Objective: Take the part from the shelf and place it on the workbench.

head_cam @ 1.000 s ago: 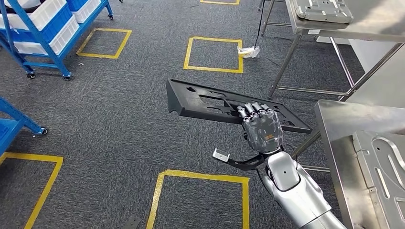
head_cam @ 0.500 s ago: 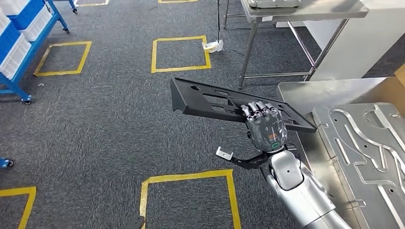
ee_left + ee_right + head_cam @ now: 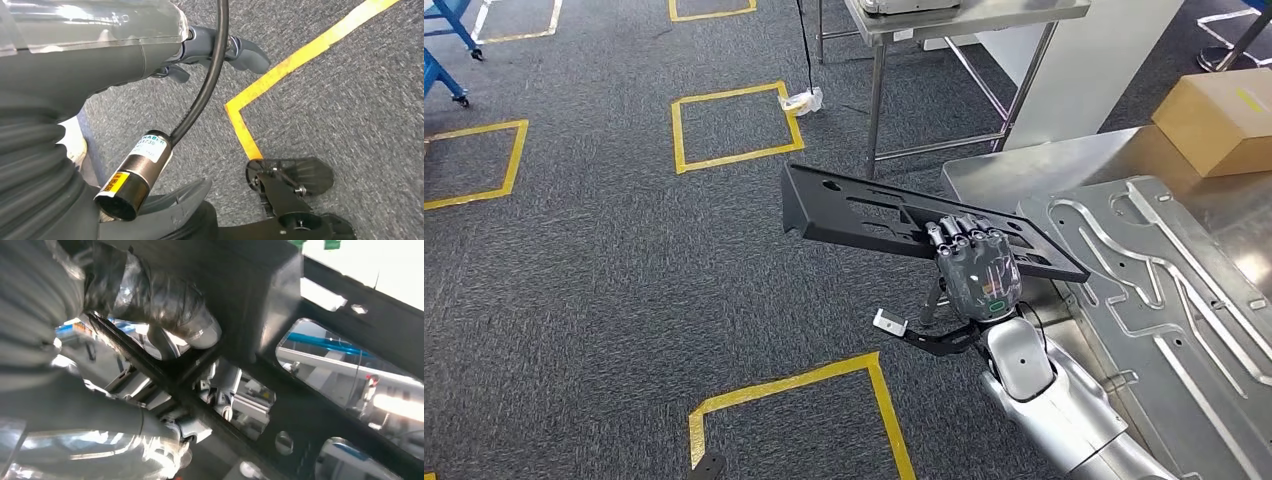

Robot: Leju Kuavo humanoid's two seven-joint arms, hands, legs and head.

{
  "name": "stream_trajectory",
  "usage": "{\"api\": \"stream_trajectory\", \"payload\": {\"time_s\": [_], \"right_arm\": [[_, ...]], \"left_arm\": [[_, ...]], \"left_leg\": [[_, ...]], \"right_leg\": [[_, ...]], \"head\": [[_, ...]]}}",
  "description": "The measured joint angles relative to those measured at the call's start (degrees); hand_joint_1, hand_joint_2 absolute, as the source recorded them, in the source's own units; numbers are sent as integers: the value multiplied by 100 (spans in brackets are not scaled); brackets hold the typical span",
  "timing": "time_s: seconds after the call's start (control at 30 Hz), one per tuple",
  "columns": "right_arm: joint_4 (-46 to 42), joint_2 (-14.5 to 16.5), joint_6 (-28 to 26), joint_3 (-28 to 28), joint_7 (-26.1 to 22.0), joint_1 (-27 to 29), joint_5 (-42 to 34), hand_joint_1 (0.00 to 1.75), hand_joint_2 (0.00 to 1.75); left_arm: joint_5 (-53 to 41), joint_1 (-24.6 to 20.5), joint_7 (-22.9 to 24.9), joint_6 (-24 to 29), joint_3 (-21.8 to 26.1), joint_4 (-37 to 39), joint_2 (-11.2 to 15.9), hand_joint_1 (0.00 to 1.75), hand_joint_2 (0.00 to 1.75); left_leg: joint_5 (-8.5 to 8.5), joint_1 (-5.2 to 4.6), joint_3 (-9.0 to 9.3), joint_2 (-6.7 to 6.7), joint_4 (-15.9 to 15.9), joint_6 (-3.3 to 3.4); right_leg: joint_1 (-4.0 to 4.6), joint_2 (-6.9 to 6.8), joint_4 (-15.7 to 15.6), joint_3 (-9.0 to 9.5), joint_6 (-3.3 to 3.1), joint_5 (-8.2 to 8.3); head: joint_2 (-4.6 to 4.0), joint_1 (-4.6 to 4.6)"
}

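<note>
Head view shows the whole scene has swung since a second ago, bringing the steel surface (image 3: 984,175) nearer the black part (image 3: 864,215), which the right hand (image 3: 976,268) grips just beside it, so placing looks close.

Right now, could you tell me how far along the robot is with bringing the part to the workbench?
Done: the black part is off the shelf, gripped by the right hand and carried in the air. In hand: its far end hangs over the edge of the steel workbench, the rest over carpet. Left: setting it down and letting go.
</note>
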Motion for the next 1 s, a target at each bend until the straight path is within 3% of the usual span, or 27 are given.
{"api": "stream_trajectory", "payload": {"time_s": [0.03, 0.07, 0.13, 0.2, 0.23, 0.27, 0.37, 0.43, 0.53, 0.6, 0.67, 0.7, 0.73, 0.77, 0.83, 0.9, 0.97, 1.0], "right_arm": [[16, -70, 0, 116, 60, -46, 0, 175, 175], [24, -117, 0, 163, 70, -63, 0, 175, 175], [32, -135, 0, 199, 78, -97, 1, 175, 175], [53, -142, 0, 230, 79, -95, 1, 175, 175], [67, -146, 0, 241, 79, -88, 1, 175, 175], [81, -153, 0, 248, 80, -82, 0, 175, 175], [98, -170, 0, 256, 82, -90, -1, 175, 175], [100, -174, 0, 265, 89, -104, 0, 175, 175], [102, -200, 0, 278, 106, -113, 1, 175, 175], [101, -217, 0, 282, 112, -131, 1, 175, 175], [103, -212, 0, 289, 108, -145, 1, 175, 175], [104, -209, 0, 297, 105, -139, 1, 175, 175], [107, -207, 0, 304, 102, -130, 1, 175, 175], [109, -207, 0, 312, 100, -122, 1, 175, 175], [113, -207, 0, 317, 100, -117, 1, 175, 175], [113, -206, 0, 320, 100, -122, 1, 175, 175], [113, -206, 0, 324, 100, -119, 1, 175, 175], [113, -211, 0, 326, 100, -113, 1, 175, 175]], "left_arm": [[-15, -9, 2, -5, 1, 0, -7, 0, 175], [-17, -14, 3, -8, 1, 0, -17, 0, 175], [-18, -3, 5, -12, 0, 0, -31, 0, 175], [-18, 17, 11, -14, 1, 0, -34, 0, 175], [-18, 22, 13, -14, 1, 0, -34, 0, 175], [-18, 23, 13, -14, 1, 0, -36, 0, 175], [-18, 19, 13, -14, 1, 0, -45, 0, 175], [-19, 13, 13, -14, 1, 0, -48, 0, 175], [-28, -2, 14, -16, 1, -2, -58, 0, 175], [-36, -10, 13, -16, -1, -4, -62, 0, 175], [-38, -2, 14, -16, -1, -4, -62, 0, 175], [-38, 10, 17, -16, -1, -4, -62, 0, 175], [-38, 22, 20, -16, -1, -4, -62, 0, 175], [-38, 33, 22, -16, -1, -4, -62, 0, 175], [-40, 38, 25, -15, -1, -4, -62, 0, 175], [-48, 33, 25, -14, -1, -4, -59, 0, 175], [-53, 29, 26, -14, -1, -4, -55, 0, 175], [-53, 25, 26, -13, -1, -4, -55, 0, 175]], "left_leg": [[89, 6, 103, -29, -255, 59], [112, 2, 118, 57, -300, 108], [120, -4, 134, 197, -337, 152], [102, -15, 136, 346, -336, 163], [91, -16, 140, 418, -334, 161], [78, -16, 150, 487, -333, 153], [17, -29, 228, 674, -335, 101], [-19, -54, 278, 771, -346, 47], [-80, -55, 346, 864, -344, -49], [-284, -29, 250, 641, -52, -95], [-622, -15, -104, 346, 667, -106], [-741, -15, -314, 287, 1042, -109], [-768, -16, -473, 261, 1288, -108], [-674, -16, -533, 247, 1311, -100], [-227, -16, -351, 155, 739, -64], [81, -4, -72, -75, 43, -27], [115, -10, 32, -167, -194, -4], [128, -16, 45, -108, -216, 10]], "right_leg": [[-4, -30, 60, -51, 64, -38], [-1, -167, 167, -116, 109, -110], [7, -541, 761, -407, 150, -425], [-23, -668, 1410, -744, 191, -659], [-37, -687, 1503, -801, 206, -641], [-49, -709, 1386, -748, 216, -525], [-25, -961, 288, -175, 191, -35], [27, -1080, -73, 11, 117, 40], [42, -919, -108, 35, 7, 42], [8, -800, -156, 88, -79, 58], [-4, -672, -167, 112, -135, 61], [3, -593, -161, 112, -145, 57], [10, -507, -150, 112, -151, 52], [17, -418, -133, 112, -152, 45], [17, -246, -88, 112, -138, 23], [17, -94, -34, 84, -91, -4], [-7, 34, -17, 40, -19, -1], [-20, 97, -29, 24, 22, 14]], "head": [[0, 5], [0, 7], [0, 14], [0, 14], [0, 13], [0, 14], [0, 13], [0, 11], [0, 8], [0, 3], [0, -7], [0, -11], [0, -11], [0, -12], [0, -12], [0, -10], [0, -10], [0, -11]]}}
